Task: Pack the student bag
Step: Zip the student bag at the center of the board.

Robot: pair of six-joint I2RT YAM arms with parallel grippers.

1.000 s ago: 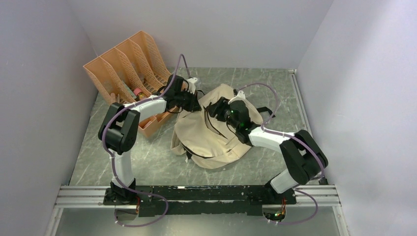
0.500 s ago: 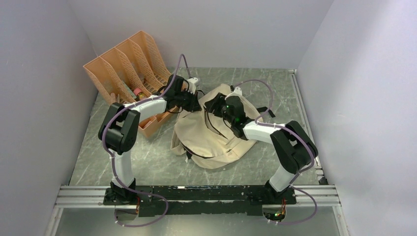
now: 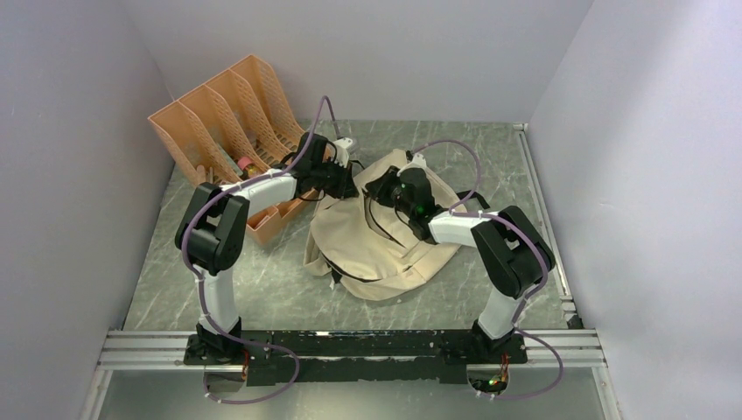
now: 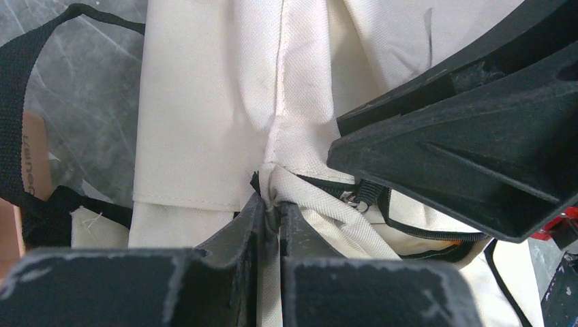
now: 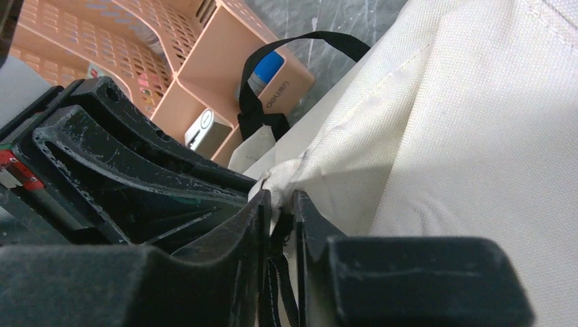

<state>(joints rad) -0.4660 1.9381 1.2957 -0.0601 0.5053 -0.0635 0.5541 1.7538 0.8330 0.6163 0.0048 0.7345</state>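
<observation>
The student bag [image 3: 385,241], cream fabric with black zipper lines, lies in the middle of the table. My left gripper [image 3: 346,180] is at its upper left edge. In the left wrist view this gripper [image 4: 272,204] is shut on a bunched fold of the bag [image 4: 204,102], next to a zipper pull [image 4: 354,197]. My right gripper [image 3: 378,189] sits right beside it, close to touching. In the right wrist view this gripper [image 5: 281,203] is closing on the bag's cream edge [image 5: 463,136] together with black zipper tape [image 5: 276,286].
An orange file organizer [image 3: 219,131] stands at the back left, touching the left arm, with a blue-capped item [image 5: 267,68] and a white object [image 5: 208,126] in its slots. A black strap [image 5: 307,41] loops beside it. Grey walls enclose the table on three sides.
My right gripper is closing on the bag's zipper edge and its arm has drawn in to the left. The left gripper keeps its hold unchanged.
</observation>
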